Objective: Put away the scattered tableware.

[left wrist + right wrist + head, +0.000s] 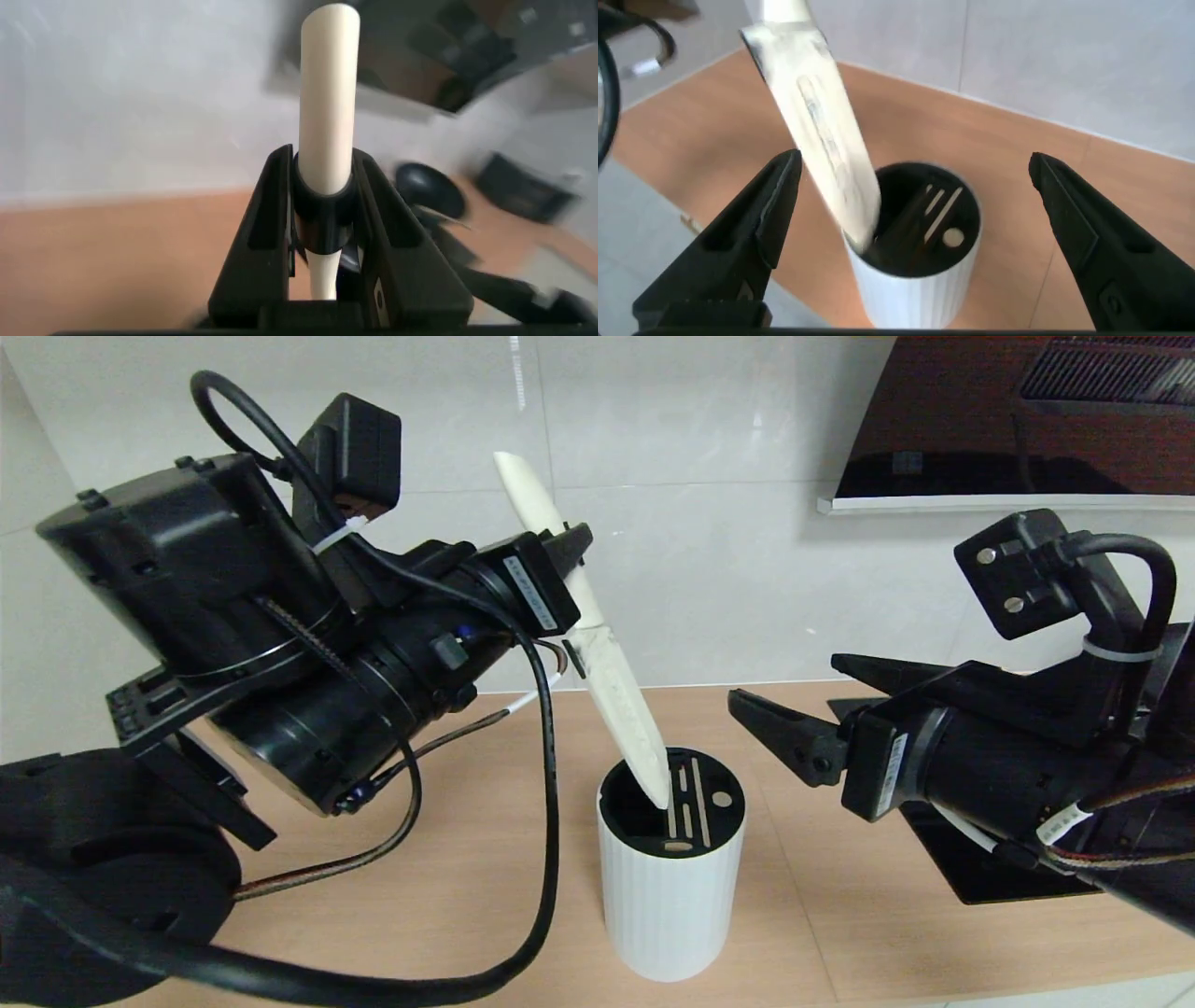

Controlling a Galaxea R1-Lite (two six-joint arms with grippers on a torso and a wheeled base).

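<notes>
Light wooden counter point(448, 859) running wall to wall here, pale grain, its back edge meeting the white wall. Standing upright on it, near the front edge and about mid-view, is a white ribbed holder point(670, 896), round, with a black slotted top. Off to the right lies a flat black cooktop point(999, 887), with bare wood between it and the holder.

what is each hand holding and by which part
The left hand grips the knife by its handle; the right hand is open and empty.
</notes>
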